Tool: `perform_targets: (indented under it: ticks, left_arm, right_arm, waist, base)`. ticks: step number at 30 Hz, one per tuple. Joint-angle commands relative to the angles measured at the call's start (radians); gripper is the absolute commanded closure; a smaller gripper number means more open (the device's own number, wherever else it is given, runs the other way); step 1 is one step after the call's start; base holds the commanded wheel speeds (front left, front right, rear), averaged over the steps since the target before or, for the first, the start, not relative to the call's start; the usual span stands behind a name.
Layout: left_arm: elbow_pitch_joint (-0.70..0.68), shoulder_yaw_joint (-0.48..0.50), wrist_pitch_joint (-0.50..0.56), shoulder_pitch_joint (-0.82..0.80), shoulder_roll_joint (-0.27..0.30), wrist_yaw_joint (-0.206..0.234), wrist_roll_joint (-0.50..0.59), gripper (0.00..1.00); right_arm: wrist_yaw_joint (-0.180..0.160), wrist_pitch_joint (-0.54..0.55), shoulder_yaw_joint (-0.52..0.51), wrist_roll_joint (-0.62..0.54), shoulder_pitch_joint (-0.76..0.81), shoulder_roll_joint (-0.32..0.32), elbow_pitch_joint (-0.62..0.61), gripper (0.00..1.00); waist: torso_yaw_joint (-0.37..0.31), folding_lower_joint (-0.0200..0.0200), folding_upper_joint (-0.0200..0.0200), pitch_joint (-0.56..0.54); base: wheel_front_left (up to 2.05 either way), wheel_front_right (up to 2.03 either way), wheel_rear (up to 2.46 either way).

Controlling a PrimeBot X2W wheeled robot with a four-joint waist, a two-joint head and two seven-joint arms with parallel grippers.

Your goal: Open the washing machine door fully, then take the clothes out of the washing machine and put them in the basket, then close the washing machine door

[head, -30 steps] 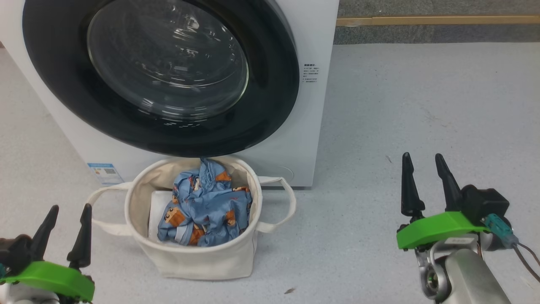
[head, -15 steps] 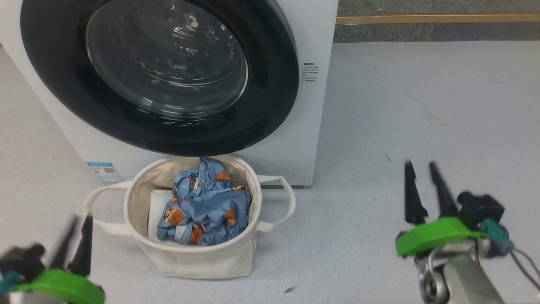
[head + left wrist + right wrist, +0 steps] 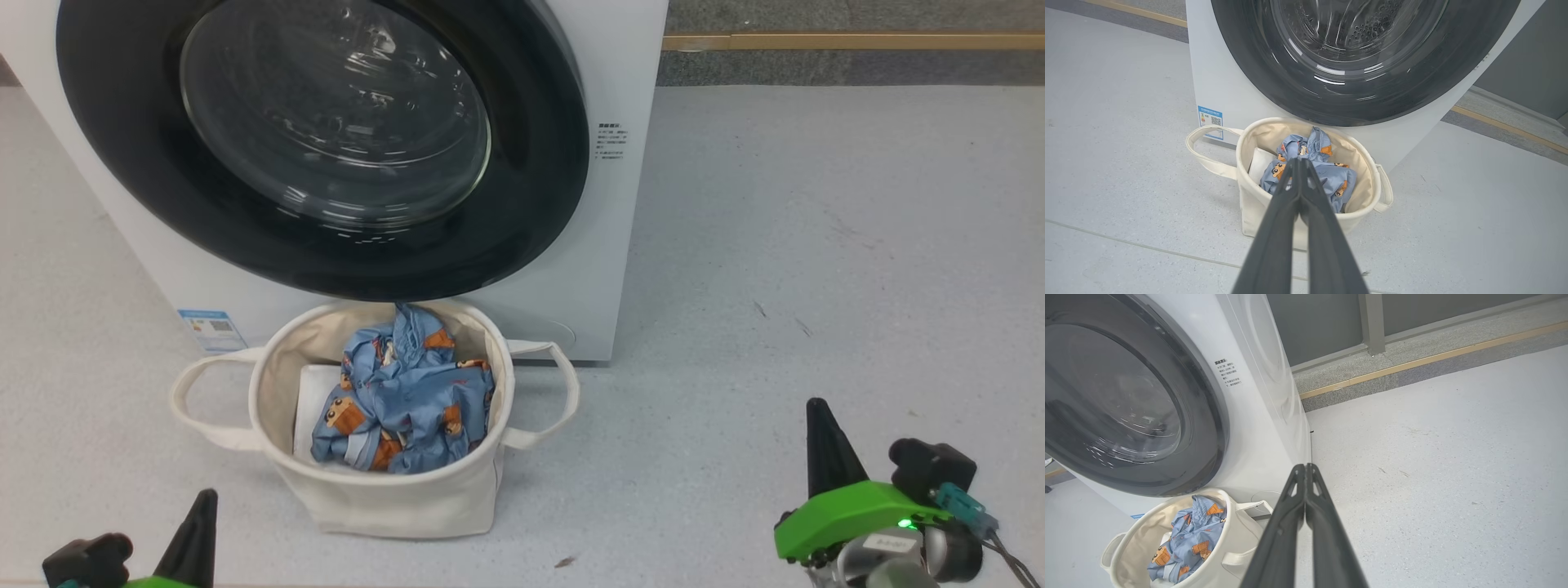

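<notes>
A pale grey speckled floor (image 3: 816, 245) is seen, edged at the back by a yellow line (image 3: 849, 39). On it stands the white washing machine (image 3: 629, 245). Just before its front the cream basket (image 3: 392, 506) is set upright, mouth upward.

The washing machine door (image 3: 547, 204) is seen lying flush against the machine front, its bulging glass turned toward the robot. As it is round, no long axis can be given to it. Through the glass, in the left wrist view, the steel drum (image 3: 1355, 28) is made out with no fabric showing.

The clothes (image 3: 408, 400) are heaped crumpled in the basket beside a folded white cloth (image 3: 314, 400), and no clear long axis is shown by the heap. The loop handles (image 3: 192, 400) are spread to left and right, so the line through them runs along the machine front.

The task is judged finished, since emptying and closing both appear done and nothing seems left.

The left claw (image 3: 208, 506) and the right claw (image 3: 819, 425) are both pressed closed on nothing. They are held low, well apart from the basket, with fingers pointed toward the machine.
</notes>
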Motion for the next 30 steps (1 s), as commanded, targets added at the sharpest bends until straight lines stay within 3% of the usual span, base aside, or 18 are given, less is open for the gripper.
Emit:
perform_targets:
  ticks: [1, 30]
  left_arm:
    - [-0.034, 0.023, 0.006, -0.044, 0.016, -0.001, -0.02, 1.0]
    - [-0.099, 0.086, 0.092, -0.033, -0.059, -0.002, -0.281, 1.0]
  right_arm:
    - [0.0, 0.004, -0.007, 0.024, -0.048, -0.001, -0.039, 1.0]
    - [0.0, 0.089, -0.053, 0.348, -0.026, -0.001, -0.071, 1.0]
  waist:
    - [0.002, -0.0003, -0.0001, 0.001]
    - [0.047, -0.0004, -0.0001, -0.001]
  base:
    - [0.0, 0.0, 0.0]
    - [0.0, 0.0, 0.0]
